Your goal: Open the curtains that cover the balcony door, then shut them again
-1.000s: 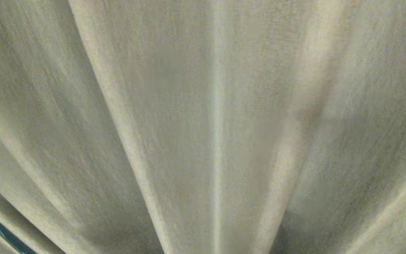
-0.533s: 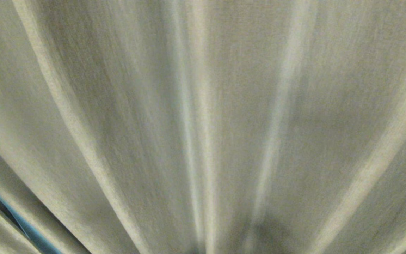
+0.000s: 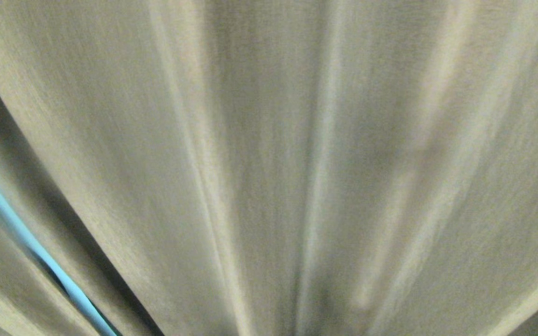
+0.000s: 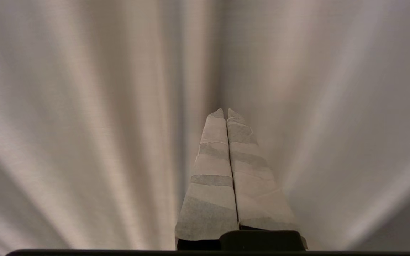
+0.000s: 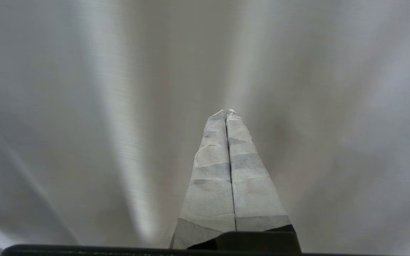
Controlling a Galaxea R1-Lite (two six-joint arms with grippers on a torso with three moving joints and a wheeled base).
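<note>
**Close against the drapes, nothing gripped yet**

We stand right up against the curtains (image 3: 269, 154); their beige-grey folds fill the head view from edge to edge. At the lower left of that view a narrow gap between folds shows a thin blue strip (image 3: 21, 235); we cannot tell what lies behind it. The balcony door itself is hidden from us.

Our left gripper (image 4: 225, 113) has its taped fingers (image 4: 212, 185) pressed together, tips close to the cloth and holding nothing. Our right gripper (image 5: 225, 113) is the same: closed tight, empty, pointing at a fold.

We judge the task to be at its opening step, with the curtains drawn across and no hold taken. Whether the tips touch the fabric we cannot say. The next move, as we read it, calls for either spreading a gripper to pinch a fold edge, or pushing a closed gripper into the gap at the left and sweeping the drape sideways.

No floor, bench or other part of the room shows; only woven cloth.
</note>
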